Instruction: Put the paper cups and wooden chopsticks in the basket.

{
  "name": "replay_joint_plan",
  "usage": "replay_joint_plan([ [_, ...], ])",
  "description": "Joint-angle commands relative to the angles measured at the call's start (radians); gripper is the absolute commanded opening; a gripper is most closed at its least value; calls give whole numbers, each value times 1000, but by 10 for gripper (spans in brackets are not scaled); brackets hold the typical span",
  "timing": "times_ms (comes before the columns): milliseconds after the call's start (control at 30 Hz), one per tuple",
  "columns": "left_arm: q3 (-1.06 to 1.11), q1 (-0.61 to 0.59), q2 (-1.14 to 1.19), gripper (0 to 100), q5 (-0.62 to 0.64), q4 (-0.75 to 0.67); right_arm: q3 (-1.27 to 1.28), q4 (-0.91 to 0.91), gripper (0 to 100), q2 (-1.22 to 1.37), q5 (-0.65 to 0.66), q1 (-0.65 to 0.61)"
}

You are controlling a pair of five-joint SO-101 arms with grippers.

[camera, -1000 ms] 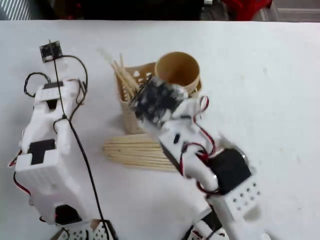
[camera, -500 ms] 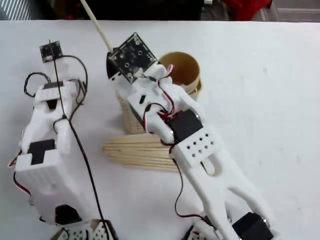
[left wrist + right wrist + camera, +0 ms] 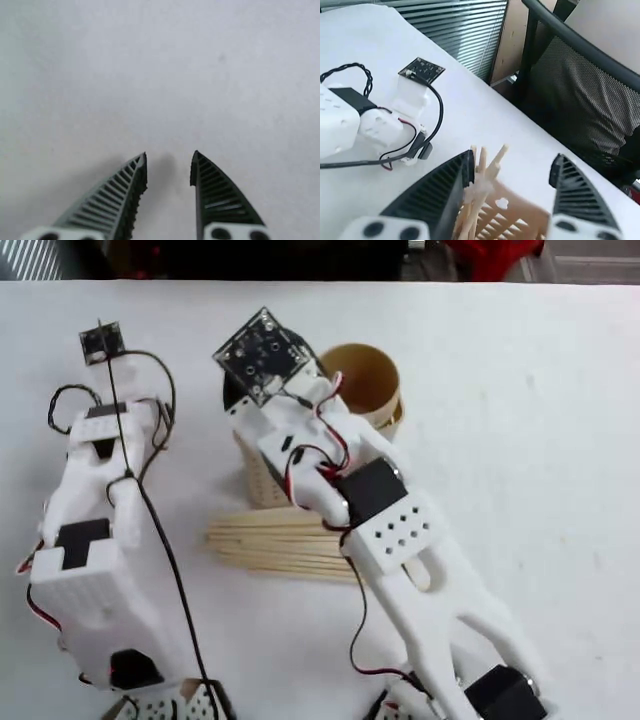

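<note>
Your right gripper (image 3: 514,157) hangs wide open, empty, over the basket (image 3: 512,220), where chopsticks (image 3: 481,172) stand beside a paper cup (image 3: 362,378). Lift straight up to avoid snagging them. A loose chopstick bundle (image 3: 265,543) lies just beside the basket, partly under your arm. Your left gripper (image 3: 169,159) is slightly open, empty.

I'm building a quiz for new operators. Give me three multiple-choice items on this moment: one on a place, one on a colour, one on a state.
1. The paper cup sits: A in the basket; B on the floor; C in a gripper.
2. The table is: A black; B white; C green.
3. The right gripper is: A shut on a cup; B shut on a chopstick; C open.
Key: A, it stands inside the basket's wall; B, its bare top is white; C, its jaws stand apart above the basket's chopsticks.
</note>
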Motion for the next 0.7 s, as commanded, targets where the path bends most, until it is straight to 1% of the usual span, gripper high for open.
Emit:
replay_joint_plan([
  [0, -51, -5, -5, 161, -9, -23, -55, 160, 265, -93, -2, 12],
  [100, -51, -5, -5, 161, -9, -23, -58, 340, 265, -171, 20, -7],
  [200, -51, -5, -5, 161, -9, -23, -58, 496, 259, -222, 153, -64],
  [367, -51, -5, -5, 161, -9, -23, -20, 690, 150, -217, 334, -143],
  [433, -51, -5, -5, 161, -9, -23, 51, 710, 123, -191, 387, -153],
  [533, -51, -5, -5, 161, -9, -23, 221, 662, 134, -125, 482, -153],
  [600, -51, -5, -5, 161, -9, -23, 341, 572, 146, -70, 532, -151],
  [667, -51, -5, -5, 161, -9, -23, 433, 452, 153, -15, 543, -147],
])
